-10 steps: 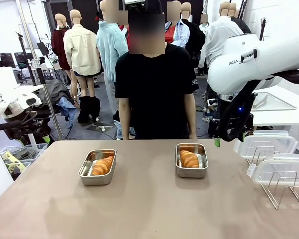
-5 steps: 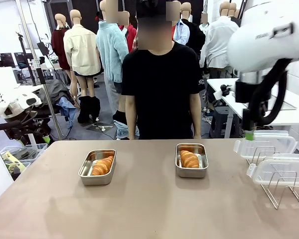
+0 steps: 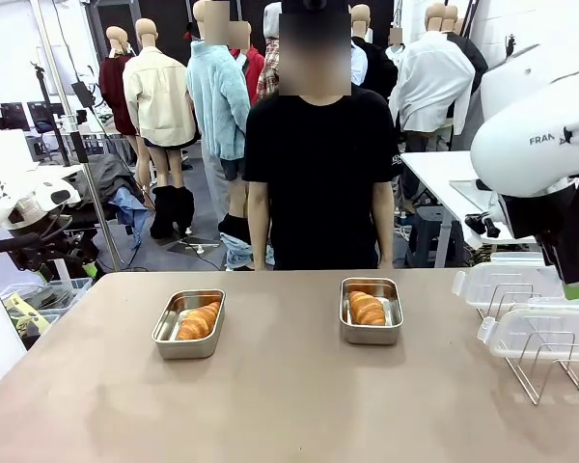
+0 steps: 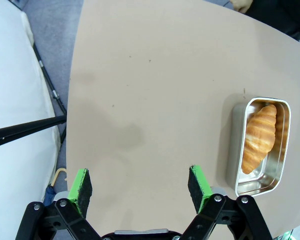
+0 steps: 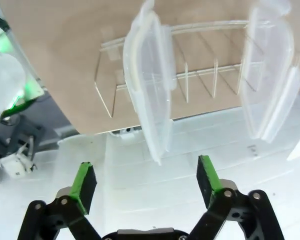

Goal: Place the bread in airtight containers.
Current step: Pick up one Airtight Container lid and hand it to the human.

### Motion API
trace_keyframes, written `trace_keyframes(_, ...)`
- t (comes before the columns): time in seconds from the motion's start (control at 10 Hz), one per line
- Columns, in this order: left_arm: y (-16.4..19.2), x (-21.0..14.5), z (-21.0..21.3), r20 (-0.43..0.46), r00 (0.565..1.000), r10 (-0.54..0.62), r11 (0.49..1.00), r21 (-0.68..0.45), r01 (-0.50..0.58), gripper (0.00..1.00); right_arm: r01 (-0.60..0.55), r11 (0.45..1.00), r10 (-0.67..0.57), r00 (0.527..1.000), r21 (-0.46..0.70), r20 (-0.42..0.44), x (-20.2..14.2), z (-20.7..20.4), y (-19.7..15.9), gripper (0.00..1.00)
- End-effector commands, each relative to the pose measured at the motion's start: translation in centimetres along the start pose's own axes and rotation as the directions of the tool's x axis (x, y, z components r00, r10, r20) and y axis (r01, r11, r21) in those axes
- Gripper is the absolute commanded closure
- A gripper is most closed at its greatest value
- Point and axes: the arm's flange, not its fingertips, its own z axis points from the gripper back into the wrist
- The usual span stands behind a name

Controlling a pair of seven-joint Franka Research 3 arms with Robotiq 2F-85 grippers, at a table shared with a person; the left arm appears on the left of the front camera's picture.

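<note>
Bread: 2 croissants, one per tin. L croissant (image 3: 199, 320) lies in L tin (image 3: 185, 349), R croissant (image 3: 368, 309) in R tin (image 3: 371, 338). Both tins are uncovered, mid-table and well apart.
Lids: far lid (image 3: 516, 280) & near lid (image 3: 550, 330), both clear, propped on edge in wire rack (image 3: 550, 376) at table's R side.
Writing: I read "FRA" on R arm (image 3: 536, 145), rest is cut off. There's small white print on person's sleeve (image 3: 386, 154), too small for me to read.
L gripper (image 4: 140, 184): jaws wide, nothing btwn the pads. It hangs over bare table (image 4: 140, 90), w/ L tin off to one side.
R gripper (image 5: 146, 177): jaws wide, nothing held. It looks along the lids in the rack, and one lid's edge lines up btwn the fingers. Can't tell the gap to it. From the front, one green pad (image 3: 574, 289) overlaps far lid's R end.
Edges: from L wrist cam, the curved table edge runs beside the gripper, w/ floor (image 4: 50, 40) & a black bar (image 4: 25, 129) beyond. From R wrist cam, rack stands right at table edge.
Open room: I see wide bare tabletop btwn the tins, in front of both, & btwn R tin & rack. Person (image 3: 318, 174) stands at the far edge.
</note>
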Motion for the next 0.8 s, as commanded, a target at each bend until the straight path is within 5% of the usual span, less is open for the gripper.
trace_keyframes(0.0, 0.0, 0.0, 0.2, -0.011, 1.0, 0.013, 1.0, 0.023, -0.013, 0.0, 0.037, 0.999, -0.039, 0.998, 0.034, 0.054, -0.1, 2.1, 0.0, 0.0)
trace_keyframes(0.1, 0.0, 0.0, 0.2, -0.011, 1.0, 0.013, 1.0, 0.023, -0.013, 0.0, 0.0, 1.0, 0.0, 1.0, 0.0, 0.0, 0.0, 0.0, 0.0, 0.0)
trace_keyframes(0.3, 0.0, 0.0, 0.2, -0.011, 1.0, 0.013, 1.0, 0.023, -0.013, 0.0, -0.118, 0.992, 0.113, 0.99, 0.047, 0.085, -0.5, -1.7, -0.7, 0.0)
trace_keyframes(0.7, 0.0, 0.0, 0.2, -0.011, 1.0, 0.013, 1.0, 0.023, -0.013, 0.0, -0.087, 0.993, 0.073, 0.984, 0.082, 0.16, -0.2, -4.0, -1.4, 0.0)
